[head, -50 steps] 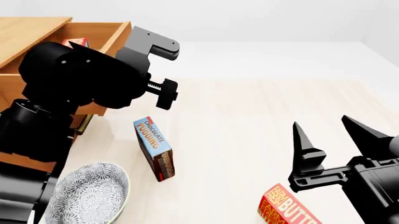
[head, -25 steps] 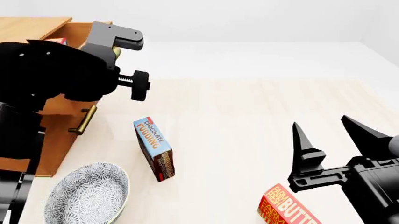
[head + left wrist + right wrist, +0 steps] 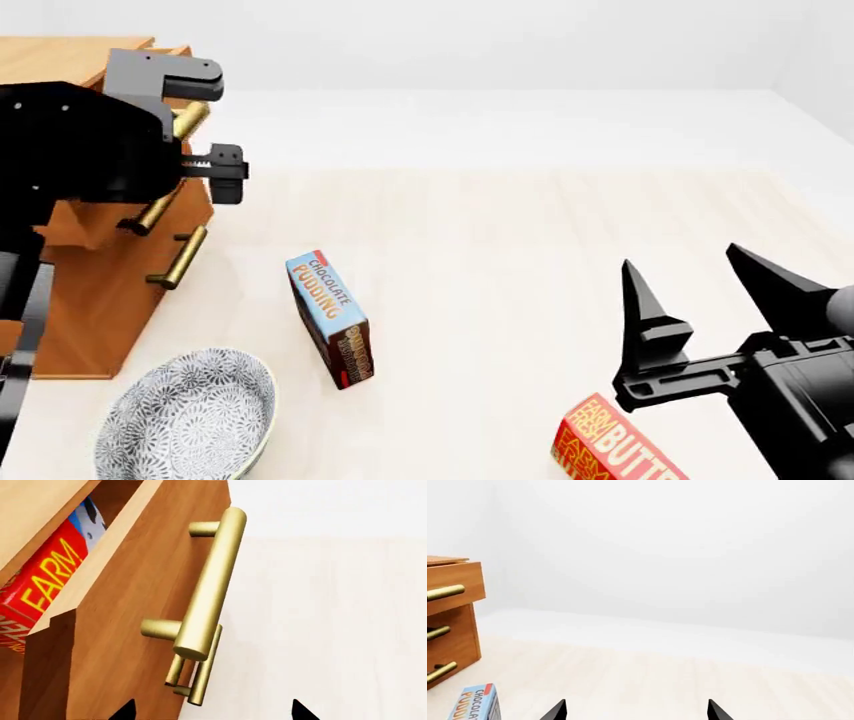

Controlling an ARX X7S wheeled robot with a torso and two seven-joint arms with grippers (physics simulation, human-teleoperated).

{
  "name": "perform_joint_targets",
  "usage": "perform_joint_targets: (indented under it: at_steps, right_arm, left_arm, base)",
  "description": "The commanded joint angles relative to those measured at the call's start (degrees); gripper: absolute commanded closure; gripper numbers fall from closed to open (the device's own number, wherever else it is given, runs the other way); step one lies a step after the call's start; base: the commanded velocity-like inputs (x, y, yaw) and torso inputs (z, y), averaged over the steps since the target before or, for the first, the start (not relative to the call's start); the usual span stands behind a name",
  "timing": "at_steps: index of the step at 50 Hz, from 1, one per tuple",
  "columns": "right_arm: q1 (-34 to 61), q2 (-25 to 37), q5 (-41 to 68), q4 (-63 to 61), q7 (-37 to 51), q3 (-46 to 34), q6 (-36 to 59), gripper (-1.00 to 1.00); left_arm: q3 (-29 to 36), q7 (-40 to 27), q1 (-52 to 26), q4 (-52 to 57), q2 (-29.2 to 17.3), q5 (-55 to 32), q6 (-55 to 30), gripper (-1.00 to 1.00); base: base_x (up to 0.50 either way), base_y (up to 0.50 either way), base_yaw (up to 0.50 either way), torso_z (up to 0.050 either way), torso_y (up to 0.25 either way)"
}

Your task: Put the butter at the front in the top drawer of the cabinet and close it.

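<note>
- Brown wood makes up the cabinet (image 3: 94,300) at the head view's left; its top drawer (image 3: 127,610) stands slightly open.
- Only the left wrist view looks into that gap, where the butter (image 3: 43,587), red with yellow "FARM" lettering, lies inside the drawer.
- Smooth and round, the brass bar handle (image 3: 207,580) sits on two posts, with a lower handle (image 3: 197,675) beneath it.
- At the drawer front, the left gripper (image 3: 200,120) has its dark jaws apart, empty, straddling the handle.
- A patterned bowl (image 3: 187,415) and an upright blue pudding box (image 3: 331,318) stand on the pale floor.
- Another butter box (image 3: 614,445) lies just beside the right gripper (image 3: 707,300), whose pointed fingers (image 3: 647,310) are spread wide and hold nothing.
</note>
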Motion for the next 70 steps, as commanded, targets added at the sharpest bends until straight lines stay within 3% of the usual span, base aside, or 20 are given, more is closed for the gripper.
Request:
perform_joint_targets:
  at_steps: [1,24,43,47,58,70]
  right_arm:
    - [0.12,0.0,0.08,-0.03,-0.01,0.09,0.0,-1.0]
    - [-0.18,0.0,0.59,-0.03,-0.01,0.82,0.0,-1.0]
    - [0.05,0.0,0.61,-0.03,-0.02,0.7,0.0,-1.0]
    - [0.07,0.0,0.57,-0.03,-0.02,0.59,0.0,-1.0]
    - [0.2,0.0,0.46,-0.03,-0.01,0.29,0.0,-1.0]
    - [0.03,0.0,1.93,-0.01,0.47,0.64,0.0,-1.0]
  left_arm:
    - [2.48,1.92,-2.02,-8.56,-0.52,4.83,4.21,-1.0]
    - [7.88,4.06,-9.94,-30.13,3.05,15.06,15.77,-1.0]
    - [6.21,1.37,-12.37,-30.31,2.52,19.87,16.95,-1.0]
    - [5.92,-0.46,-11.31,-23.0,0.89,19.03,14.2,-1.0]
    - [-1.0,-10.98,-9.8,19.02,-6.19,8.15,-0.87,-1.0]
    - [-15.82,-23.25,-6.33,51.25,-3.78,-14.59,-15.16,-1.0]
  base:
    - [0.0,0.0,0.0,0.0,0.0]
    - [0.0,0.0,0.0,0.0,0.0]
    - [0.0,0.0,0.0,0.0,0.0]
    - [0.0,0.0,0.0,0.0,0.0]
    - [0.0,0.0,0.0,0.0,0.001]
    - [0.0,0.0,0.0,0.0,0.0]
